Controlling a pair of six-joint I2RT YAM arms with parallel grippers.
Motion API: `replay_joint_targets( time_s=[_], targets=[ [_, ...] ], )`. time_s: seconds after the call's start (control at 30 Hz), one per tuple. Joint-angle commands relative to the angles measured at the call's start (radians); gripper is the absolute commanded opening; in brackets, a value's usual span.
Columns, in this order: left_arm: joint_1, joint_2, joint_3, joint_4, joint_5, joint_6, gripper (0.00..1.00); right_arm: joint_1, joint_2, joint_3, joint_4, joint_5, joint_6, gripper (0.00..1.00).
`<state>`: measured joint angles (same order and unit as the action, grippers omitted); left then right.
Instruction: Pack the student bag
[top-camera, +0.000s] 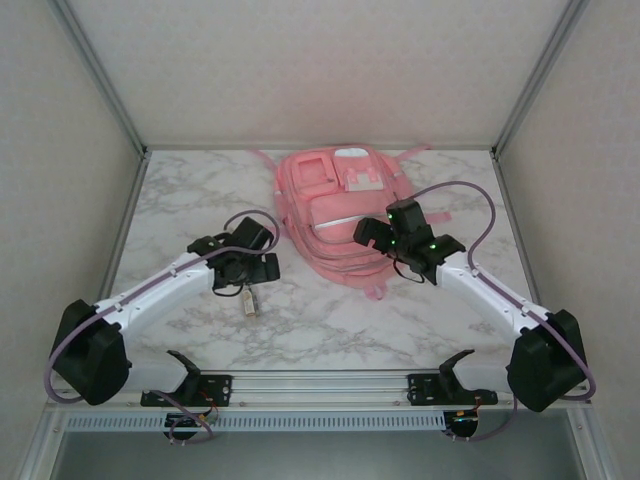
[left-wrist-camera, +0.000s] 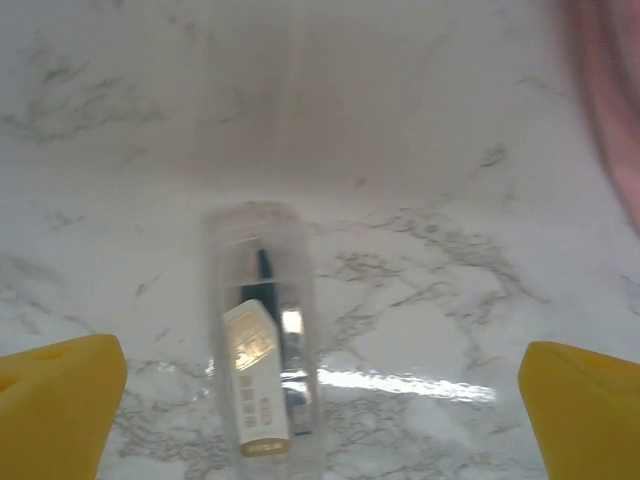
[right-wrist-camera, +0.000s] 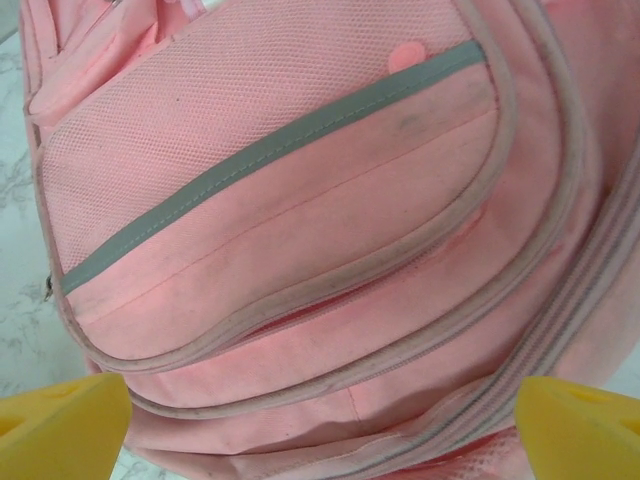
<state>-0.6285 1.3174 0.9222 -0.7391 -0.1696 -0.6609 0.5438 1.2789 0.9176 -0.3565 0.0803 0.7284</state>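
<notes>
Under the left claw (top-camera: 255, 270) lies a white marble-patterned surface (top-camera: 330, 325) with grey veins. Beyond it and the right claw (top-camera: 375, 235), and at their outer sides, stand pale textured walls (top-camera: 320, 60), joined by aluminium posts (top-camera: 100, 75). The light is soft and even.

The clear case (left-wrist-camera: 262, 340) runs off the lower edge of the left wrist view, and the print on its label (left-wrist-camera: 252, 375) is too blurred to read. The student bag (right-wrist-camera: 300, 250) spills past every edge but the left of the right wrist view. From above, the right arm (top-camera: 420, 240) hides the bag's near right part.

The student bag (top-camera: 332, 222) is matt cloth, the case (left-wrist-camera: 262, 340) glossy clear plastic.
</notes>
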Motion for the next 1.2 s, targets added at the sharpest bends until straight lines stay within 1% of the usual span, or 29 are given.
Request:
replay_joint_targets(
  time_s=[0.0, 0.13, 0.23, 0.33, 0.53, 0.7, 0.73, 0.77, 0.87, 0.97, 1.17],
  targets=[
    [0.025, 0.003, -0.071, 0.04, 0.007, -0.059, 1.0, 0.002, 0.011, -0.007, 0.043, -0.035, 0.03, 0.99],
    [0.027, 0.046, -0.145, 0.126, 0.077, -0.092, 1.0, 0.002, 0.021, -0.029, 0.066, -0.044, 0.046, 0.99],
    [0.027, 0.084, -0.169, 0.164, 0.101, -0.107, 0.99, 0.002, 0.027, -0.039, 0.071, -0.046, 0.053, 0.99],
    [0.026, 0.112, -0.185, 0.197, 0.111, -0.114, 0.96, 0.002, 0.03, -0.045, 0.073, -0.043, 0.058, 0.99],
    [0.026, 0.155, -0.208, 0.223, 0.099, -0.114, 0.74, 0.003, 0.031, -0.034, 0.06, -0.034, 0.052, 0.99],
    [0.026, 0.177, -0.219, 0.225, 0.086, -0.11, 0.64, 0.002, 0.029, -0.025, 0.047, -0.025, 0.048, 0.99],
    [0.026, 0.178, -0.22, 0.224, 0.083, -0.11, 0.6, 0.003, 0.027, -0.023, 0.047, -0.023, 0.047, 0.99],
    [0.026, 0.178, -0.216, 0.224, 0.08, -0.108, 0.58, 0.003, 0.027, -0.022, 0.044, -0.024, 0.045, 0.99],
    [0.027, 0.17, -0.193, 0.204, 0.06, -0.112, 0.57, 0.003, 0.029, -0.015, 0.048, -0.038, 0.034, 0.99],
    [0.031, 0.142, -0.146, 0.196, 0.055, -0.104, 0.48, 0.006, 0.041, -0.004, 0.07, -0.094, 0.0, 0.99],
    [0.063, 0.117, 0.014, 0.17, 0.088, -0.091, 0.48, 0.037, 0.08, 0.015, 0.135, -0.237, -0.071, 0.99]
  ],
)
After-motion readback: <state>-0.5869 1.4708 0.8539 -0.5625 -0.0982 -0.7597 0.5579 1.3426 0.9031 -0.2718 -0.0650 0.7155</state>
